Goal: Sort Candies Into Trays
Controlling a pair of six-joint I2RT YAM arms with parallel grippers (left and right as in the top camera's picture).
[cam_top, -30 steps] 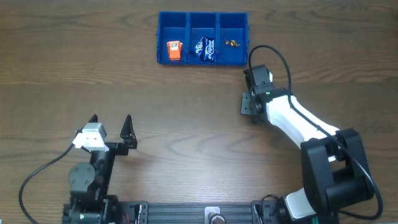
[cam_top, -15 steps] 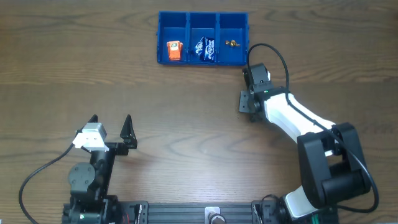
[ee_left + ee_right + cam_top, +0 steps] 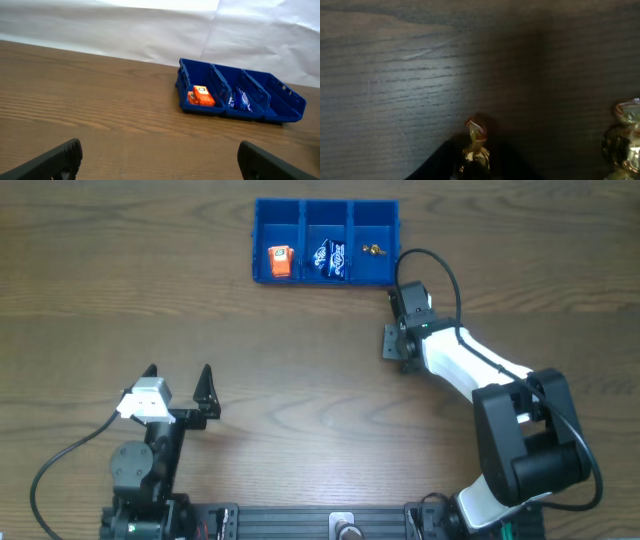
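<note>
Blue tray (image 3: 258,240) at 12 o'clock holds orange, blue and gold candy (image 3: 279,261), one colour per compartment (sorting partly done). The right gripper (image 3: 398,346), at the tray's 5 o'clock, is closing on a gold-wrapped candy (image 3: 476,142) low over the table, with a second gold sweet (image 3: 625,140) nearby; both appear still unsorted. The left gripper (image 3: 178,375), at 8 o'clock, stands wide apart and empty.

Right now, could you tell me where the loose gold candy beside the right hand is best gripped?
Probably across its plump middle, coming straight down from above: the loose gold candy lies on the table, and its twisted end looks too thin to hold. The right hand is closing on the other gold candy, so sort that one first.
</note>
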